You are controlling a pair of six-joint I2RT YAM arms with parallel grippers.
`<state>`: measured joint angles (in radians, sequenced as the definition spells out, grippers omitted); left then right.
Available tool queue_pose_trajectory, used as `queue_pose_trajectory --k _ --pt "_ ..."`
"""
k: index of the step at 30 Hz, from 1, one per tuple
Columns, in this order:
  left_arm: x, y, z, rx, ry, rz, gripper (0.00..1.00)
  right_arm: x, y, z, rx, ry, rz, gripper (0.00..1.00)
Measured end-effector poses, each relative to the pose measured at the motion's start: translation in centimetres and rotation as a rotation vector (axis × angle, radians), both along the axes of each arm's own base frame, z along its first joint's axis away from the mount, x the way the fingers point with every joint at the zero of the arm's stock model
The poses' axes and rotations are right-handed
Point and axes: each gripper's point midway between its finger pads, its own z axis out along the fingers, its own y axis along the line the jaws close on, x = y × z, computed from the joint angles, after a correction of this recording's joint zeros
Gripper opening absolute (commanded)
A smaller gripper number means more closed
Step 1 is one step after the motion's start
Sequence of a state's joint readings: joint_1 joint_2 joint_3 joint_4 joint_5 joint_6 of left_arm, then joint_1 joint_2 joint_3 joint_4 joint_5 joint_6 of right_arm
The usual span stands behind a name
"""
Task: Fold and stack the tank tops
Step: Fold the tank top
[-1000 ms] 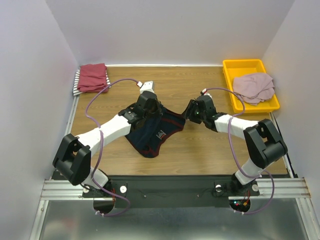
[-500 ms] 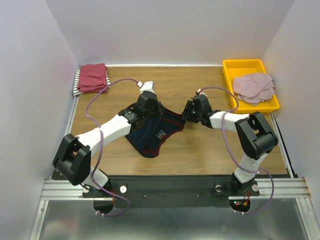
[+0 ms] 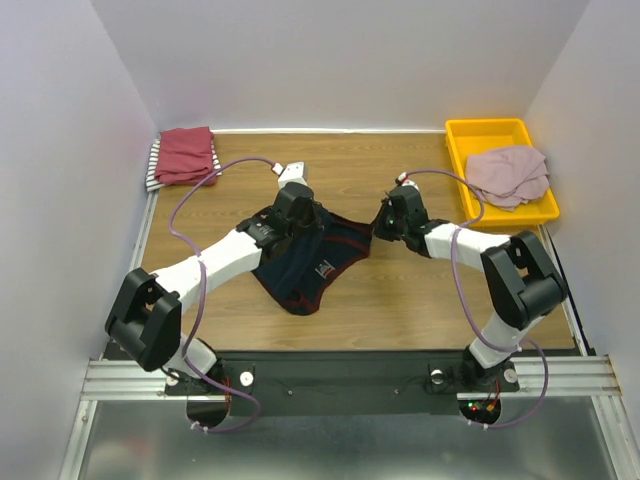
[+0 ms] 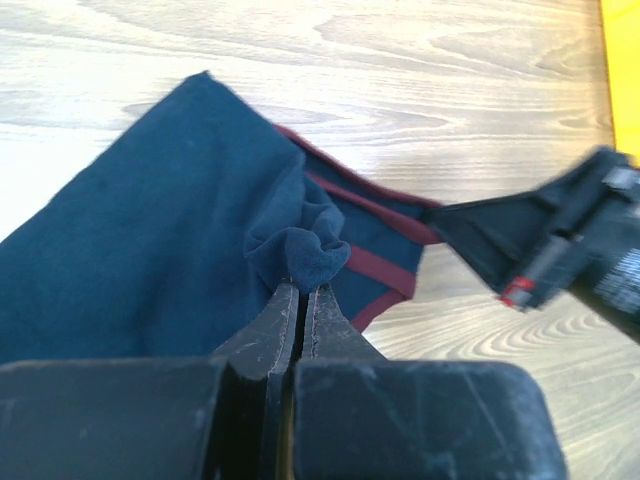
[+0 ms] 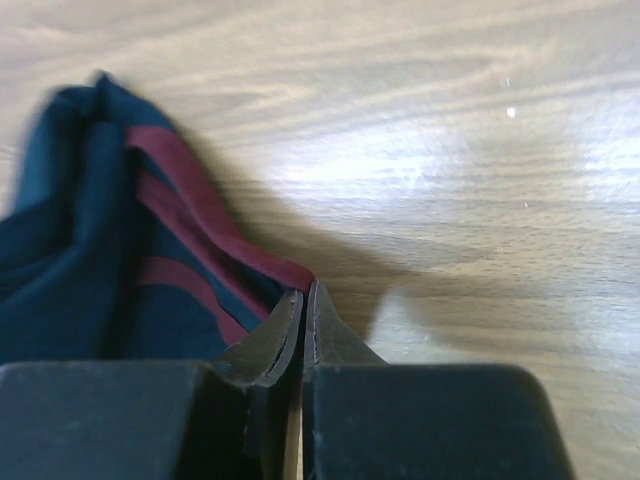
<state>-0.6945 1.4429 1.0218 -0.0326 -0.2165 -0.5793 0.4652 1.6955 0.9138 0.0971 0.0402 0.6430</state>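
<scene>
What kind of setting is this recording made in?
Probably a lab test cell, not a home: a wooden table boxed in by bare white walls, left arm and right arm bolted to a metal rail, a navy jersey between them, a yellow tray.

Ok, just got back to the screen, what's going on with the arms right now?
Both arms are on the navy jersey, which lies crumpled in the middle of the table. The left gripper is shut on a bunch of its navy cloth. The right gripper is shut at its maroon-trimmed edge, seemingly pinching the corner. The jersey is not folded yet. A dark-red top sits folded on a striped top in the far left corner, and a pink top lies loose in the yellow tray at the far right.
</scene>
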Motion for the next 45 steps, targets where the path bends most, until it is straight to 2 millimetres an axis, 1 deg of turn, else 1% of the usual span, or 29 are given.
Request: queue_pose_trajectory --k 3,5,7,9,11,14,19,23,27,30,33,34,35,38,40,41,42,43,44,45 --pt "0.0 0.6 0.1 0.009 0.001 0.028 0.00 -0.2 0.1 1.7 0.013 -0.039 0.004 0.00" --pt "-0.1 0.9 0.5 0.007 -0.005 0.043 0.00 -0.6 0.4 2.3 0.012 -0.055 0.012 0.00" --pt "-0.1 1.2 1.0 0.001 -0.013 0.054 0.00 -1.3 1.1 2.4 0.004 -0.063 0.032 0.00" --pt "-0.2 1.4 1.5 -0.008 -0.023 0.065 0.00 -1.8 1.6 2.2 -0.006 -0.061 0.045 0.00" --pt "-0.2 1.5 1.9 -0.015 -0.031 0.072 0.00 -2.4 1.9 1.5 -0.026 -0.054 0.052 0.00" --pt "-0.2 1.6 2.1 -0.016 -0.033 0.075 0.00 -3.6 2.0 -0.2 -0.068 -0.026 0.062 0.00" --pt "-0.4 1.3 2.0 -0.022 -0.026 0.059 0.00 -5.6 1.4 -3.3 -0.140 0.031 0.062 0.01" --pt "-0.5 0.9 1.8 -0.030 -0.016 0.039 0.00 -5.6 1.4 -3.4 -0.151 0.017 0.041 0.00" --pt "-0.6 0.1 0.8 -0.025 0.006 0.004 0.00 -5.7 1.4 -3.4 -0.155 -0.004 0.010 0.02" --pt "-0.8 -0.9 -0.5 -0.010 0.030 -0.033 0.00 -5.8 1.4 -3.5 -0.156 -0.024 -0.008 0.06" --pt "-1.3 -2.3 -1.8 0.001 0.052 -0.086 0.00 -6.1 1.3 -3.5 -0.150 -0.045 -0.016 0.15" --pt "-1.6 -2.9 -2.2 0.003 0.059 -0.108 0.01 -6.3 1.2 -3.4 -0.145 -0.051 -0.018 0.16" --pt "-1.8 -3.4 -2.6 0.005 0.064 -0.128 0.02 -6.5 1.1 -3.4 -0.142 -0.057 -0.018 0.20" --pt "-2.4 -5.0 -3.7 0.021 0.081 -0.178 0.12 -7.0 0.8 -3.3 -0.133 -0.067 -0.018 0.21" --pt "-2.7 -6.2 -4.6 0.029 0.091 -0.214 0.21 -7.3 0.7 -3.4 -0.130 -0.072 -0.016 0.26" --pt "-3.0 -6.7 -5.1 0.037 0.099 -0.236 0.28 -7.4 0.7 -3.3 -0.127 -0.075 -0.016 0.29" --pt "-3.3 -7.1 -5.4 0.040 0.105 -0.250 0.31 -7.5 0.6 -3.3 -0.124 -0.077 -0.015 0.36" --pt "-3.6 -7.4 -5.8 0.044 0.111 -0.266 0.36 -7.6 0.5 -3.2 -0.120 -0.078 -0.017 0.40" --pt "-3.9 -7.7 -6.1 0.048 0.117 -0.279 0.43 -7.7 0.5 -3.1 -0.116 -0.082 -0.016 0.43" --pt "-4.1 -7.9 -6.2 0.050 0.120 -0.292 0.44 -7.9 0.4 -2.9 -0.112 -0.084 -0.014 0.44"
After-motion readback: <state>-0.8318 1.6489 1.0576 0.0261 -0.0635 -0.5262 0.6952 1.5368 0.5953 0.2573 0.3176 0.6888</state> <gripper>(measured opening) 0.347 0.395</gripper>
